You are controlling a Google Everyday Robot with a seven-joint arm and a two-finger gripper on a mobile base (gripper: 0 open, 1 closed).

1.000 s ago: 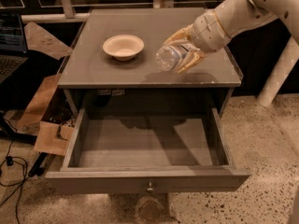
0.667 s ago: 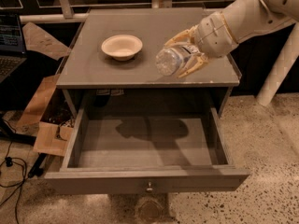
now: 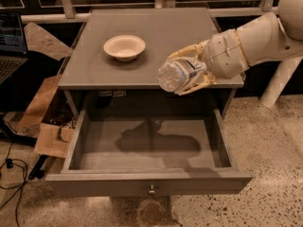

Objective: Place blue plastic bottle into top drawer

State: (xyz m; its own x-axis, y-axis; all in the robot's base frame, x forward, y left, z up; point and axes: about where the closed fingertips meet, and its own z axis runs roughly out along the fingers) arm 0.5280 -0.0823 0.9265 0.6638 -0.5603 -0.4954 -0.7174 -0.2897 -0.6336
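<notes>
The blue plastic bottle [image 3: 177,74] is held sideways in my gripper [image 3: 189,73], its clear bottom end pointing toward the camera and its pale blue-and-white label partly hidden by the cream fingers [image 3: 186,54]. The bottle hangs in the air over the front edge of the cabinet top, above the back of the top drawer [image 3: 147,184]. The drawer is pulled fully open, with its small metal knob on the front. Its inside shows only the shadow of the arm and bottle.
A cream round bowl [image 3: 124,47] stands on the grey cabinet top [image 3: 151,27]. Cardboard boxes [image 3: 47,126] and cables lie on the floor at the left. A laptop [image 3: 10,41] is at the far left. A white post [image 3: 277,84] stands at the right.
My gripper has carried the bottle forward, from over the cabinet top to its front edge above the open drawer.
</notes>
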